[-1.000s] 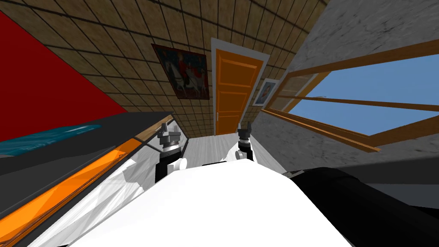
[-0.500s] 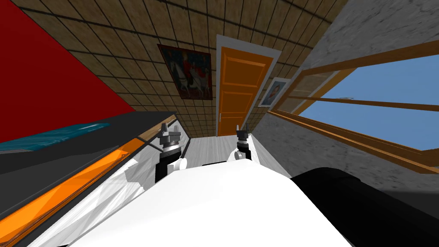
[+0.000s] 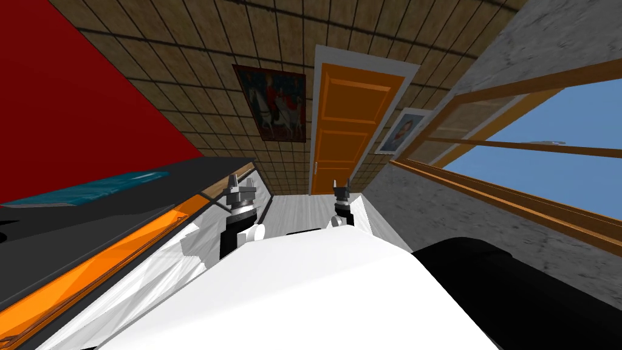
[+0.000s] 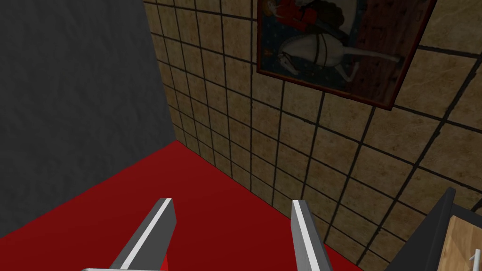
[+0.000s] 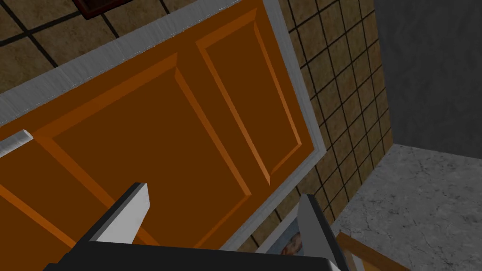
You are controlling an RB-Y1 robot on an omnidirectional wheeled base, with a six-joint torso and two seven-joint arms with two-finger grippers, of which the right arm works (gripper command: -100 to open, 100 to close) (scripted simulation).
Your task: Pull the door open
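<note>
An orange panelled door [image 3: 349,127] in a pale grey frame stands shut at the far end of a narrow passage. A small pale handle [image 3: 316,168] sits on its left edge. My right gripper [image 3: 341,184] is held out toward the door, well short of it, and it is open with nothing between its fingers. The right wrist view looks at the door [image 5: 155,155] with the handle [image 5: 14,141] off to one side of the open gripper [image 5: 221,207]. My left gripper [image 3: 239,182] is raised beside the dark counter and is open [image 4: 230,226] and empty.
A long black counter [image 3: 109,200] with an orange strip runs along my left. A grey wall with a wood-framed window [image 3: 516,164] closes the right. A horse painting [image 3: 273,103] and a small portrait [image 3: 404,130] flank the door. A pale floor strip [image 3: 297,209] leads ahead.
I have moved forward along the passage: the door looks larger and has shifted right in the head view. My left arm keeps its pose, my right arm has shifted slightly, and both grippers stay open.
</note>
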